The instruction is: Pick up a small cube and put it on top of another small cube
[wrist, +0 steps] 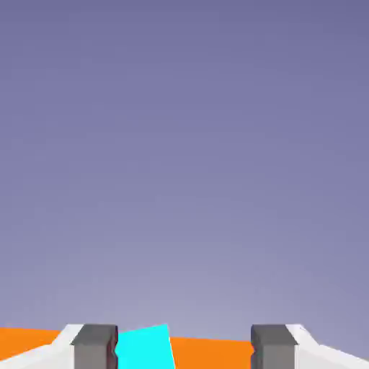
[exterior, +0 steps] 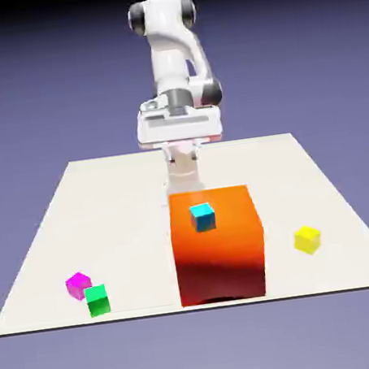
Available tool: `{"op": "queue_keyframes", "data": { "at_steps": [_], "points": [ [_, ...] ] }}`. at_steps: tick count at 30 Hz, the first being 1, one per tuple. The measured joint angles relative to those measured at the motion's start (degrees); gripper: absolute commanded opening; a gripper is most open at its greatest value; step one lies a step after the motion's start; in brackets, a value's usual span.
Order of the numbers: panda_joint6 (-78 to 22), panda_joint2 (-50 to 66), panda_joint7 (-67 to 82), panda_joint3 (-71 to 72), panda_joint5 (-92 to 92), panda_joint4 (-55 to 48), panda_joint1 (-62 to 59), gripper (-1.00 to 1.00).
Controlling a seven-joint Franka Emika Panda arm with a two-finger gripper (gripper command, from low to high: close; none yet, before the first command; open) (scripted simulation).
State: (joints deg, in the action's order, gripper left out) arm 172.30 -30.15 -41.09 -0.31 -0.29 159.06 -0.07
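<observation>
Nearest, by the table's (exterior: 54, 229) front left corner in the exterior view: the green cube (exterior: 97, 300), resting flat, touching or almost touching the magenta cube (exterior: 78, 284) just behind it. Untouched, well apart from the arm, with open table in front and to the right; tight on the magenta side, though, so probably needing care to avoid a nudge. Magenta cube likely the easiest base for stacking, being so close.

At the front edge's middle: the big orange block (exterior: 218, 243), with the cyan cube (exterior: 203, 216) sitting on its top face. Toward the front right: the yellow cube (exterior: 306, 239), alone.

Farther back, behind the block: the gripper (wrist: 184, 349), tips spread wide with nothing between them. In the hand view, only the block's orange top and the cyan cube (wrist: 144, 347) near the left fingertip (wrist: 95, 346) along the bottom edge, backdrop above — camera aimed nearly level, evidently not yet pointed down at the table. Probably an early, ready posture: no approach toward the green cube begun.
</observation>
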Motion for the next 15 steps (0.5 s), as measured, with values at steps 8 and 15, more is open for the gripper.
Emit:
{"op": "queue_keyframes", "data": {
  "at_steps": [8,15],
  "points": [
    [-11.34,16.61,9.09,-2.05,-1.92,-12.86,-5.01,0.00],
    [-21.26,31.15,17.05,-3.84,-3.60,-24.11,-9.78,0.00]
  ]
}}
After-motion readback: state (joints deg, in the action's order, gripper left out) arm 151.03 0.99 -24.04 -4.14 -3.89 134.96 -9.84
